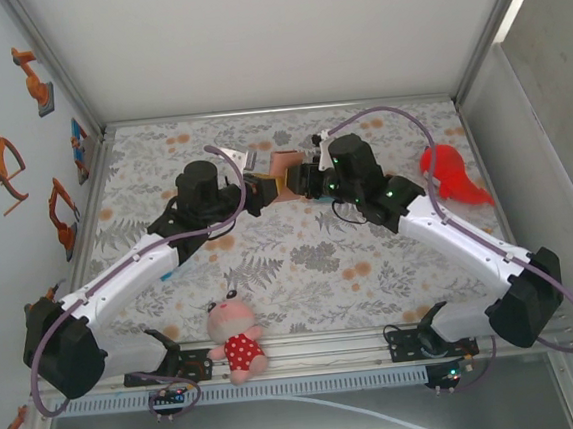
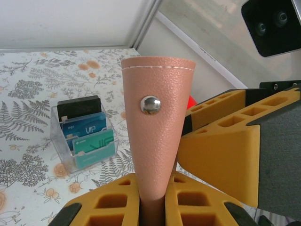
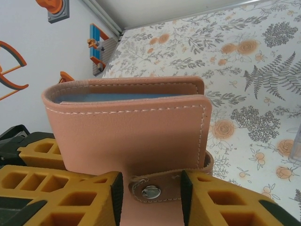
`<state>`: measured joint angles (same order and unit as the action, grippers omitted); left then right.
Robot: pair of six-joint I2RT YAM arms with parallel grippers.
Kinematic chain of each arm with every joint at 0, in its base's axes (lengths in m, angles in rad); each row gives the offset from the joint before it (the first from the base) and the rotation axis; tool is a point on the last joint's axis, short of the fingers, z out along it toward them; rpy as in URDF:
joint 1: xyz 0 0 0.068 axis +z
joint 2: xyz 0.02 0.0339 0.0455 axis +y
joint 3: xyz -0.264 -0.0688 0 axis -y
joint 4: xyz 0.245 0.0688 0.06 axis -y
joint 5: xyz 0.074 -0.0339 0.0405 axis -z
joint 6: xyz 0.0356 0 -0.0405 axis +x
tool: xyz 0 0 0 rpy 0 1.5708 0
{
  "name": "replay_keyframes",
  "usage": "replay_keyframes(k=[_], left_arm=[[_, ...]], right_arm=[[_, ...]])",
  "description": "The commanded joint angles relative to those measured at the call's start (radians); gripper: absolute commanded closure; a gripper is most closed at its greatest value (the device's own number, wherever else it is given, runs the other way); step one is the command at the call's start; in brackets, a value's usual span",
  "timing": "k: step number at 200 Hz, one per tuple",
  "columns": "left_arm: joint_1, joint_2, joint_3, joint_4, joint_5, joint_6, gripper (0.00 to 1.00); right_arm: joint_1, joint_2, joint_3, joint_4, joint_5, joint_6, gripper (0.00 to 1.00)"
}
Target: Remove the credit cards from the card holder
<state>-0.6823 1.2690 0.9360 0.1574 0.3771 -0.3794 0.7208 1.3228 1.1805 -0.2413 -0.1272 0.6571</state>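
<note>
The card holder is held over the table between the two arms, folded shut, its tab snapped across the opening edge. The left jaws are clamped on one end of it, while the right jaws flank the tab, and I cannot tell whether they press it. Just right of the holder stands a clear stand of black, blue and teal cards, well to its right lies a red object, and a plush toy sits nearer the arm bases.

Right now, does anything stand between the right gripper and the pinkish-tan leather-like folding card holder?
Nothing visible does. The card holder, clamped by the left gripper, has its snap tab between the fingers of the right gripper.
</note>
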Motion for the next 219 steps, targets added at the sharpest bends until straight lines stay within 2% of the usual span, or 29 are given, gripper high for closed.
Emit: replay_keyframes(k=[1,40,71,129,219], left_arm=[[-0.014,-0.001,0.038,0.062,0.025,0.013,1.00],[-0.021,-0.002,0.041,0.064,0.035,0.013,1.00],[-0.023,-0.008,0.039,0.074,0.051,0.011,1.00],[-0.025,-0.031,0.030,0.088,0.020,0.014,1.00],[-0.024,-0.031,0.029,0.078,-0.026,0.022,1.00]], right_arm=[[0.005,0.013,0.039,0.016,-0.017,0.012,0.62],[0.005,0.029,0.039,0.014,-0.016,0.011,0.56],[0.005,0.044,0.041,0.002,-0.008,0.003,0.56],[0.005,0.062,0.035,-0.029,0.014,-0.005,0.72],[0.003,0.036,0.010,-0.028,0.028,-0.012,0.83]])
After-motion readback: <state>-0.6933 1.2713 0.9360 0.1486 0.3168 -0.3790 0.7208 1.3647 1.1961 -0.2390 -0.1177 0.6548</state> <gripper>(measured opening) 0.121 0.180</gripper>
